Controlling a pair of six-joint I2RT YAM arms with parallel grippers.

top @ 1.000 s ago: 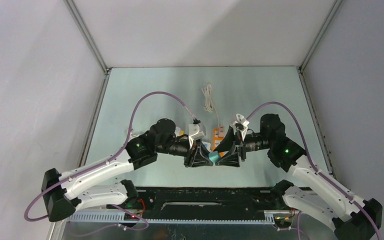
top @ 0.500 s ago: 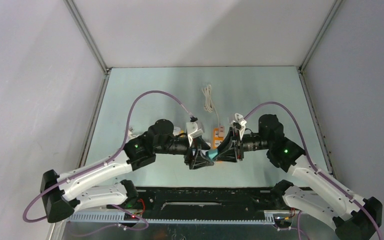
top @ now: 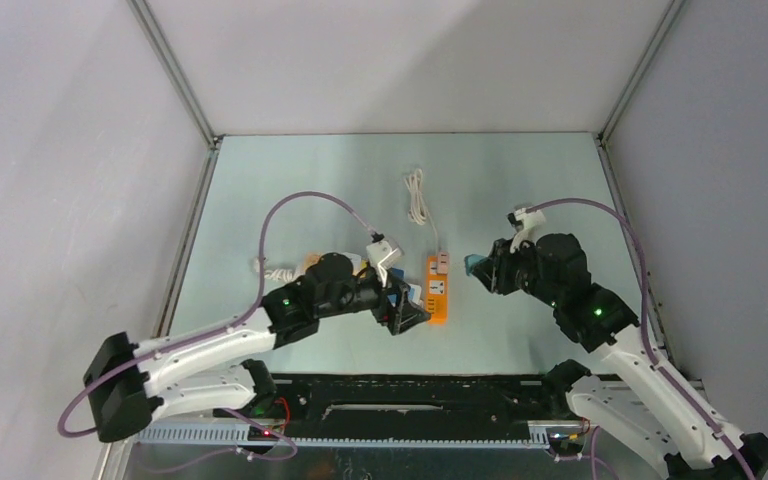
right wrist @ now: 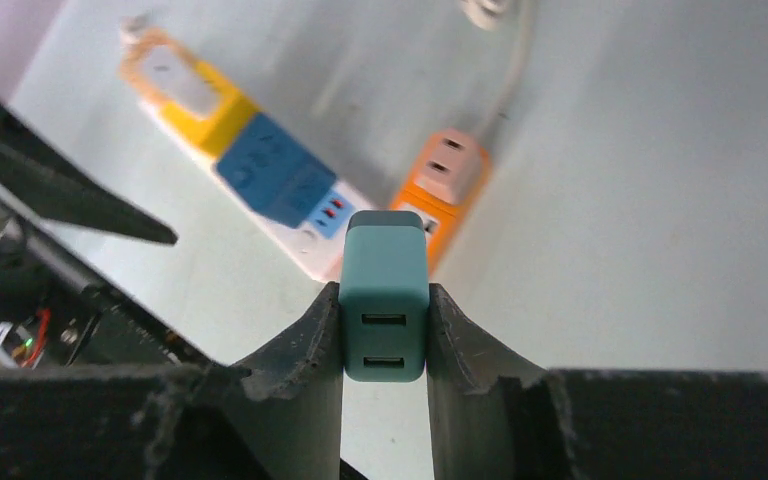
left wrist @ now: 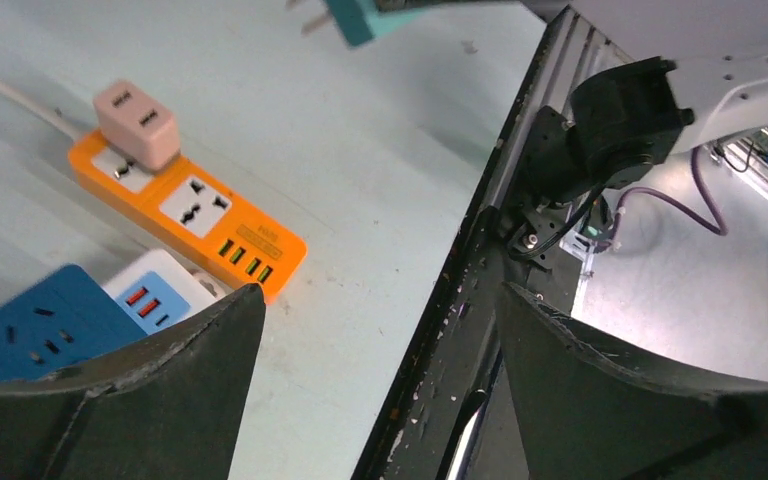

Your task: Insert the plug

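Atop orange strip (left wrist: 245, 240), pink adapter (left wrist: 137, 123), apparently.

The table (top: 320, 180) was a pale green sheet, framed by grey metal rails at its left, right and far edges and by a dark, scuffed rail along the near edge. Near its middle lay an orange power strip (top: 437, 290), set roughly lengthwise from near to far. A white cord (top: 417, 195) ran from the strip's far end to a loose bundle lying further back on the table. Just to the left of the orange one lay a second power strip (left wrist: 160, 290), white with a blue panel and red switches at the end nearest it, and apparently yellow at its other end.
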